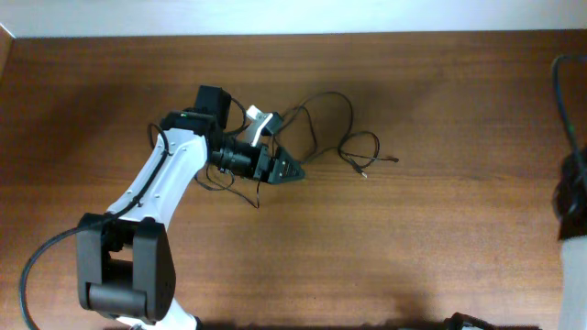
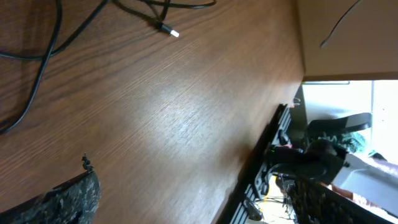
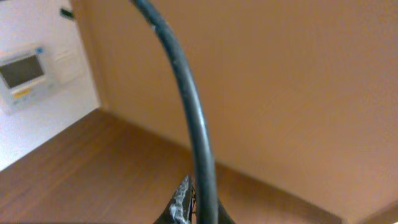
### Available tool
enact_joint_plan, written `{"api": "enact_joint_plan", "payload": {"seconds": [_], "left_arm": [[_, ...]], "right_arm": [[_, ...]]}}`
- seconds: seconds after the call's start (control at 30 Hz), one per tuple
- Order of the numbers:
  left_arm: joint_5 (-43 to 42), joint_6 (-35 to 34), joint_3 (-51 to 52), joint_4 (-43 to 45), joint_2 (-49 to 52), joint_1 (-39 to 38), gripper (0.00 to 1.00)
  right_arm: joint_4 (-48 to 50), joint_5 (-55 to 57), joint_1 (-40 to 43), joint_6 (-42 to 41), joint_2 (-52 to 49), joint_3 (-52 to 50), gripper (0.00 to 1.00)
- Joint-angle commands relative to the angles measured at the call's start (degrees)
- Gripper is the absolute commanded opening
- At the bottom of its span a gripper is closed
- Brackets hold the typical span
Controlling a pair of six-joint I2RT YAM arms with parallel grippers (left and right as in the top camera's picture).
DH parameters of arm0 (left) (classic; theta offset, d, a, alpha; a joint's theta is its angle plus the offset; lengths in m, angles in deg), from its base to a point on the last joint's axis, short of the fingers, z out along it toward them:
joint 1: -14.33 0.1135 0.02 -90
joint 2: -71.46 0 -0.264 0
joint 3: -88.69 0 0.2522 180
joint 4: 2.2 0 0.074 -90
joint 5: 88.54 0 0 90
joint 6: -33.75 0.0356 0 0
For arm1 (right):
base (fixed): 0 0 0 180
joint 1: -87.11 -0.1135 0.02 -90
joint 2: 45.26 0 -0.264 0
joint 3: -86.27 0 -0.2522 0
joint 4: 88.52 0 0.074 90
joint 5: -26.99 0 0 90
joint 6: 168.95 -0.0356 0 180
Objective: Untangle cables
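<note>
The cables (image 1: 323, 124) are thin black cords lying in loose loops on the wooden table, with small plug ends (image 1: 365, 171) at the right. A white part of my left gripper shows at their left end. My left gripper (image 1: 286, 170) is just below and left of the loops, raised over the table, open and empty. In the left wrist view (image 2: 193, 177) its fingers are wide apart, and the cables (image 2: 38, 53) and a plug tip (image 2: 169, 30) lie ahead at top left. My right gripper (image 3: 188, 202) is shut, far from the cables.
The right arm (image 1: 574, 197) stays at the table's far right edge, with its own thick black cable (image 3: 186, 106) crossing the right wrist view. The left arm's base (image 1: 205, 329) stands at the front left. The table's front edge (image 2: 258, 155) shows in the left wrist view.
</note>
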Motion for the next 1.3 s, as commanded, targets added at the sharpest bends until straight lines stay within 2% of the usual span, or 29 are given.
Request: {"api": "enact_joint_plan", "payload": {"seconds": [0.0, 0.1, 0.17, 0.2, 0.3, 0.33, 0.37, 0.4, 0.43, 0.5, 0.6, 0.67, 0.77, 0.87, 0.97, 1.07, 1.2, 1.27], "left_arm": [[1.7, 1.3, 0.0, 0.0, -1.2, -0.4, 0.99], [1.7, 1.3, 0.0, 0.0, -1.2, -0.4, 0.99], [1.6, 1.3, 0.0, 0.0, -1.2, -0.4, 0.99], [1.6, 1.3, 0.0, 0.0, -1.2, -0.4, 0.99], [1.6, 1.2, 0.0, 0.3, -1.2, -0.4, 0.99], [1.6, -0.4, 0.0, 1.0, -1.2, -0.4, 0.99], [1.6, -1.3, 0.0, 1.5, -1.2, -0.5, 0.99], [1.6, -1.3, 0.0, 1.6, -1.2, -1.0, 0.99], [1.6, -1.3, 0.0, 2.3, -1.2, -1.6, 0.99], [1.6, -1.3, 0.0, 2.5, -1.2, -1.9, 0.99], [1.6, -1.3, 0.0, 2.5, -1.2, -2.3, 0.99], [1.6, -1.3, 0.0, 2.5, -1.2, -3.3, 0.99], [1.9, -1.2, 0.0, 2.5, -1.2, -6.0, 0.99], [12.2, -1.3, 0.0, 1.9, -1.2, -6.5, 0.99], [12.2, -1.2, 0.0, 1.4, -1.2, -6.4, 0.99], [12.3, -1.3, 0.0, 1.9, -1.2, -6.4, 0.99], [12.3, -1.3, 0.0, -1.8, -1.4, -2.9, 0.99], [12.3, -1.3, 0.0, -4.6, -5.2, 4.0, 0.99]], "right_arm": [[4.0, -14.8, 11.6, 0.1, -8.7, 0.7, 0.04], [9.9, -27.1, 20.3, 6.3, -22.2, 0.7, 0.04], [12.1, -29.7, 22.1, 6.3, -30.1, 0.7, 0.04], [14.1, -29.8, 22.4, 6.3, -37.9, 0.7, 0.07], [14.6, -30.2, 22.4, 5.2, -46.3, 0.7, 0.31], [14.6, -30.5, 22.4, 5.2, -46.4, 0.7, 0.47], [13.0, -30.8, 22.4, 1.2, -46.1, 0.9, 0.68], [8.4, -31.1, 22.4, -4.9, -46.1, 1.1, 0.78], [3.3, -33.3, 22.4, -6.7, -46.1, 1.2, 0.99], [-5.4, -33.6, 22.4, -6.6, -43.9, 4.5, 0.99], [-10.3, -34.3, 22.1, -6.2, -33.8, 9.9, 0.99], [-10.2, -41.9, 21.9, -6.3, -25.0, 11.2, 0.99], [-14.7, -59.1, 21.9, -6.3, -10.6, 11.2, 0.99], [-19.5, -55.7, 21.9, -6.2, -1.0, 11.2, 0.98], [-35.9, -55.7, 21.9, -6.2, 2.6, 11.2, 0.99], [-43.9, -55.7, 21.9, -4.5, 8.1, 11.2, 0.99], [-53.4, -63.3, 21.9, -4.6, 18.1, 11.2, 0.99], [-58.6, -68.8, 21.9, -4.5, 19.4, 11.2, 0.98]]}}
